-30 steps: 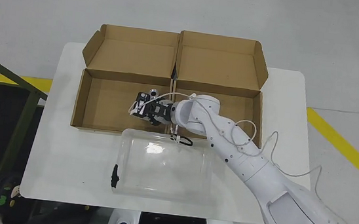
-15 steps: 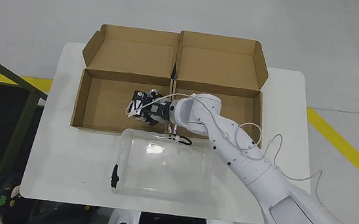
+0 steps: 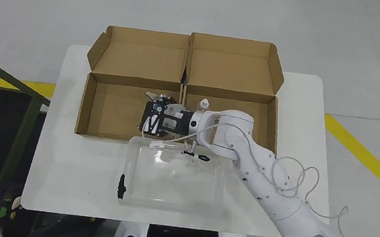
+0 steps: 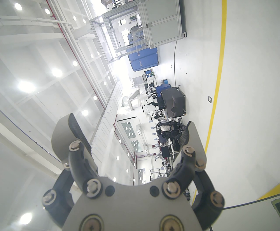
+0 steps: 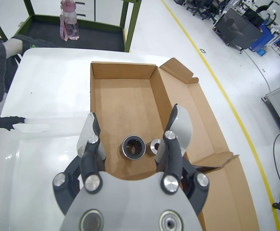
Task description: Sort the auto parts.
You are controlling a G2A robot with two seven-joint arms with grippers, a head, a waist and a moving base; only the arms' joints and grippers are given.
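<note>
Jaws of the right gripper (image 5: 135, 111) stood apart, empty, over the left cardboard box (image 5: 122, 98). A black-rimmed ring (image 5: 124, 151) sat below between them, bore upward, with a small metal bushing (image 5: 154, 147) just beside it.

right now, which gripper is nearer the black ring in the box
Right. The right gripper hangs open over the black ring; the left gripper points out at the hall.

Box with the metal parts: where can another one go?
The box floor is bare from the middle toward the table's left edge. Beside the second box it is crowded: a ring and small cylinder sit below the open right tool.
</note>
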